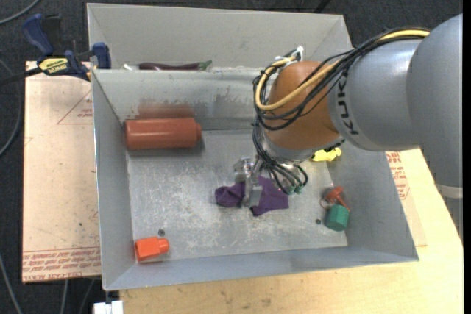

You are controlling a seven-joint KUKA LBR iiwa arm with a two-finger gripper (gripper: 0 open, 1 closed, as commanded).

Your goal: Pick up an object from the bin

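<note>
Where the arm reaches in from the right, its claw stands low in the middle of the grey metal bin, right over a purple thing. This is the thing nearest the claw. It is a single soft-looking, crumpled piece, flat and irregular, with one lobe spreading to the left of the claw and a wider one to its right. It lies on the bin floor, a little forward of the centre. Cables and the orange wrist cover hide much of the claw, so I cannot tell whether it is wide, narrow or closed on the purple piece.

Four other loose things lie in the same compartment, one of each kind.
- A red-brown cylinder, smooth and lying on its side, rests against the back wall at the left.
- A small orange block, boxy, sits in the front left corner.
- A green stub with a red piece at its upper end lies to the right, apart from the purple thing.
- A small yellow thing peeks out beside the orange cover, partly hidden.

The bin floor is dull, scuffed metal. Behind the partition a dark thin shape lies along the wall, and its kind cannot be told.
</note>
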